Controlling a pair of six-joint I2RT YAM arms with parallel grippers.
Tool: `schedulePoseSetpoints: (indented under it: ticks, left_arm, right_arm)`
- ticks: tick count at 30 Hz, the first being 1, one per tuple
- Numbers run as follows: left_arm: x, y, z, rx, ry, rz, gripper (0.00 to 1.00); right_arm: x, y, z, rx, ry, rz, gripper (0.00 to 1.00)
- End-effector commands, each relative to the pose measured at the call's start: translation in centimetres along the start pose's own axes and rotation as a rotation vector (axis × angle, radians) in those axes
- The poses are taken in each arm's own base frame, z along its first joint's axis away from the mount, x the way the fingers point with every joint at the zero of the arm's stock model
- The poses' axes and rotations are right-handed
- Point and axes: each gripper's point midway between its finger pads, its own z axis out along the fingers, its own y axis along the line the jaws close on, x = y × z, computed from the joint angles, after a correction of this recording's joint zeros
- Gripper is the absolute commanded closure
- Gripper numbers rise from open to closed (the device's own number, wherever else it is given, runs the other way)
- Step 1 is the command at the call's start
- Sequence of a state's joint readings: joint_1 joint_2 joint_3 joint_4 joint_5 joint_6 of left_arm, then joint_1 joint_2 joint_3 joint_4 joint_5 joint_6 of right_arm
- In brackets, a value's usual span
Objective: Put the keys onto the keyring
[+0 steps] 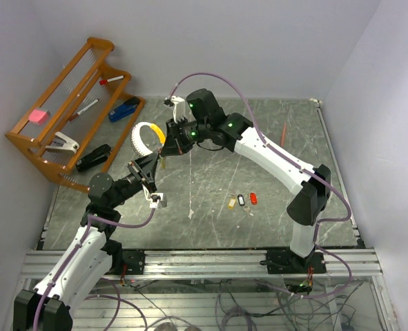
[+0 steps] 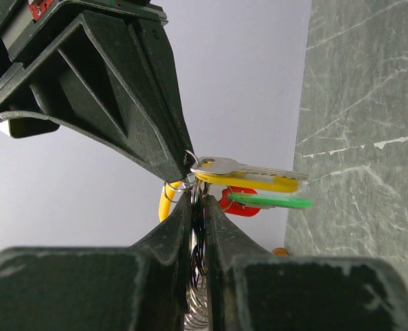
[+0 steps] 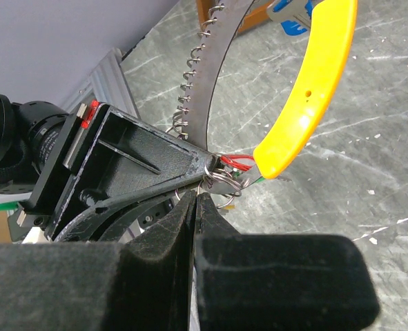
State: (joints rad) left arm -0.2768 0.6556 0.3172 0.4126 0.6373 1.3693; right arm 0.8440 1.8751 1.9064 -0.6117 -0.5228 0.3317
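Note:
The keyring [image 1: 140, 138] is a big loop, part white-silver band, part yellow band [image 3: 307, 103], held above the table at the back left. My left gripper [image 2: 198, 200] is shut on its silvery coiled band [image 2: 198, 296]. Keys with yellow [image 2: 259, 183], green [image 2: 273, 201] and red [image 2: 239, 205] tags hang from it beside the fingertips. My right gripper [image 3: 197, 196] comes from the other side, shut, its tips pinching a small split ring [image 3: 224, 183] among those keys. Three more keys lie on the table: yellow [image 1: 231, 203], black-and-white [image 1: 241, 200], red [image 1: 253, 198].
A wooden rack [image 1: 34, 141] at the back left holds staplers, markers and a pink block. A red pen [image 1: 284, 133] lies at the back right of the grey marbled table [image 1: 210, 221]. Walls close in on the back and both sides.

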Motion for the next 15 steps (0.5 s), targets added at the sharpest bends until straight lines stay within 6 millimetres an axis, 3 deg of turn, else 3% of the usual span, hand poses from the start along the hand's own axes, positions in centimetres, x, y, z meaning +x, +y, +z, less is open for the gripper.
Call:
schedulePoseSetpoints:
  ticks: [1,15]
  left_arm:
    - [-1.3,3.4,0.2,-0.075,-0.047,0.072,0.93]
    - [0.0,3.5,0.3,-0.089,0.013,0.086,0.93]
  right_arm:
    - [0.1,-0.2,0.1,0.019,0.005,-0.017,1.00]
    - [0.5,0.0,0.1,0.017,0.017,0.004,1.00]
